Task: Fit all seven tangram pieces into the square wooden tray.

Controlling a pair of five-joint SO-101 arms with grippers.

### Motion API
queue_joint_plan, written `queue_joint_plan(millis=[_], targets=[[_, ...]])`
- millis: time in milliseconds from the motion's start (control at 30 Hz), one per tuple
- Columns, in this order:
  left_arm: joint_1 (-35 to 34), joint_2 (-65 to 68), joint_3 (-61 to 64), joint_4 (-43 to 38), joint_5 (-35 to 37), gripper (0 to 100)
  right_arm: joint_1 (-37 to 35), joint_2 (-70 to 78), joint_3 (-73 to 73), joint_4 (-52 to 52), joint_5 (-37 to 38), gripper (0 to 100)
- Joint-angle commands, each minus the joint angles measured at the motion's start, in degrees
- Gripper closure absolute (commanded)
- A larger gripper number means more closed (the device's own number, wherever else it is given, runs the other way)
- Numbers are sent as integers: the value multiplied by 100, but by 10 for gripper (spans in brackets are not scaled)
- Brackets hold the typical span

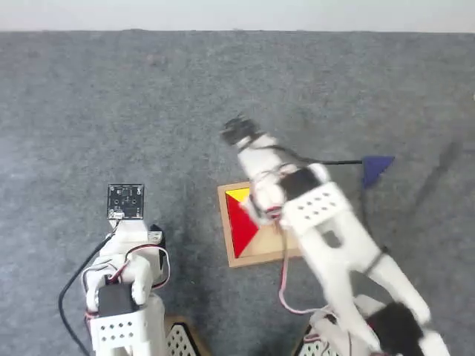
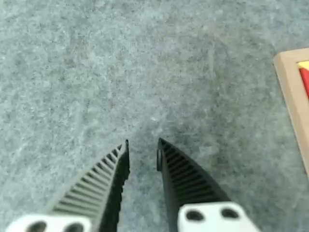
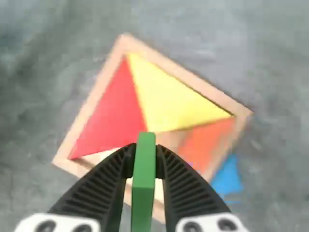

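The right tool [image 3: 144, 147] pinches a green piece [image 3: 143, 193] on edge between its two black fingers [image 3: 113, 176]. It hangs above the square wooden tray [image 3: 92, 99], over the rim nearest the camera. In the tray beyond it lie a red triangle [image 3: 113, 121] and a yellow triangle [image 3: 169, 104], touching along one long edge, with an orange piece [image 3: 207, 142] next to them. A blue piece [image 3: 227, 176] lies on the counter [image 3: 48, 58] just outside the tray's rim.

The left tool [image 2: 143, 145] is slightly spread, with a narrow gap between its tips and nothing in it. It sits low over bare grey counter, well apart from the tray's corner.

The high view adds a dark blue triangle [image 1: 376, 167] on the counter away from the tray; it is not the blue piece. There the right arm [image 1: 326, 222] covers most of the tray, leaving red and yellow slivers.
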Motion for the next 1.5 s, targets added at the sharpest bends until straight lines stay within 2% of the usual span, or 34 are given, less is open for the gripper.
queue_joint_plan(millis=[0,67,267,667,1000,1233,1467], targets=[[-26,-114,-75,18,-9,907,-778,505,-114,-435,273,991],[-26,-114,-75,18,-9,907,-989,831,-237,-646,264,991],[-26,-114,-75,18,-9,907,-971,1516,-607,-549,-97,991],[-26,-114,-75,18,-9,907,-646,1552,-554,338,-97,991],[-26,-114,-75,18,-9,907,-541,1560,-308,154,-97,987],[-26,-114,-75,18,-9,907,-585,1552,-237,215,-141,868],[-26,-114,-75,18,-9,907,-541,1543,-255,233,-123,865]])
